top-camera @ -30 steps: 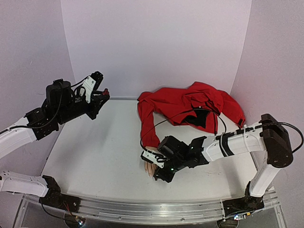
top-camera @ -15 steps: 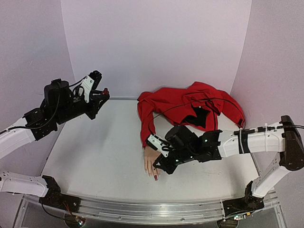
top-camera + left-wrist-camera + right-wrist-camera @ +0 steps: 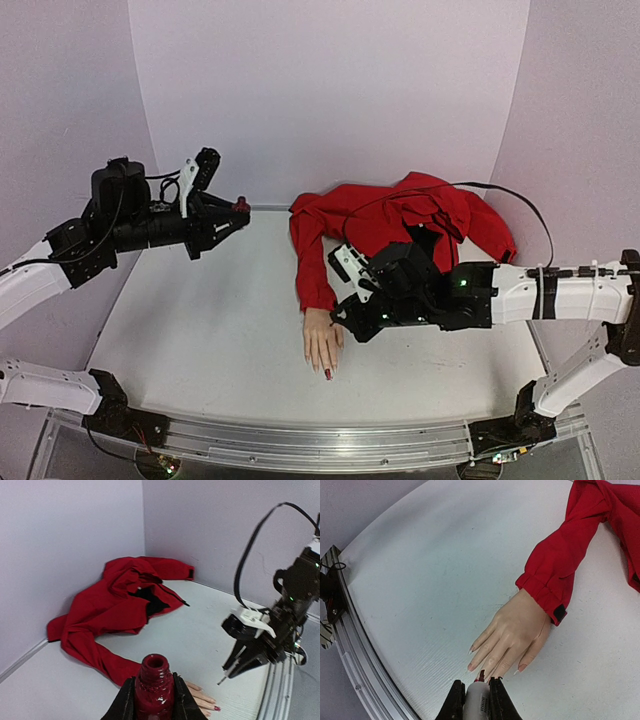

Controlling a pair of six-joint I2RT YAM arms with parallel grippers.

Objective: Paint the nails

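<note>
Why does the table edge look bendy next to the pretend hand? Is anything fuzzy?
Right wrist view: the wide lens bends the table rail; the mannequin hand is sharp. Left wrist view: the close polish bottle looks slightly soft. Top external view: even light, faint shadows.

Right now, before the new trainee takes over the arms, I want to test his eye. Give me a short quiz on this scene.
1. True or false: the left gripper holds an open polish bottle.
2. In the top view, how many nails on the hand are dark red? A none, B one, C five.
3. What does the right gripper hold?
Key: 1 true. 2 B. 3 The white brush cap.
</note>
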